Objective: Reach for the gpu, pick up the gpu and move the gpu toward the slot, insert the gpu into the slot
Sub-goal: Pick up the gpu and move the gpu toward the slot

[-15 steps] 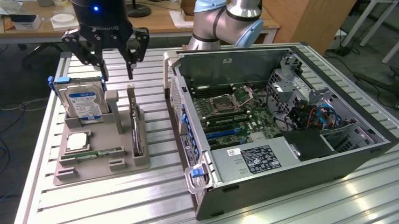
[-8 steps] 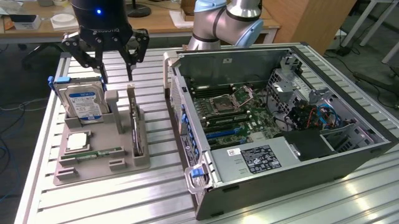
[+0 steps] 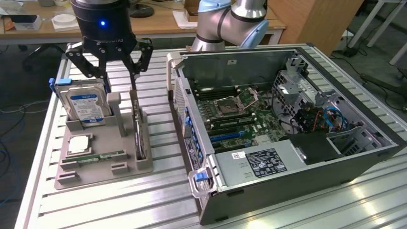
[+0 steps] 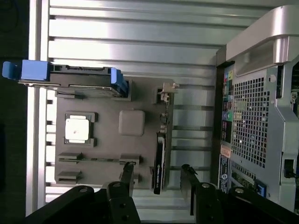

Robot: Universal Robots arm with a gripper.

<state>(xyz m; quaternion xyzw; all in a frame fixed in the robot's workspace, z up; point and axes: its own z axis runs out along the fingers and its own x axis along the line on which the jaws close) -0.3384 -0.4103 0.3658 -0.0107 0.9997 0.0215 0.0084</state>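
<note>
Hovering released, the claw seemingly straddles the upright gpu standing in its grey holder.

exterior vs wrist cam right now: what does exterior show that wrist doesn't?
Exterior adds the open case interior: green motherboard, blue slot, CPU socket. Wrist adds the case's perforated rear panel. Both: grey holder with the hard drive and the gpu standing on edge, open claw straddling the gpu.

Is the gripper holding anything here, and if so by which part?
Nothing is held. The gripper hangs with jaws open over the gpu, which stands on edge in its grey holder.
</note>
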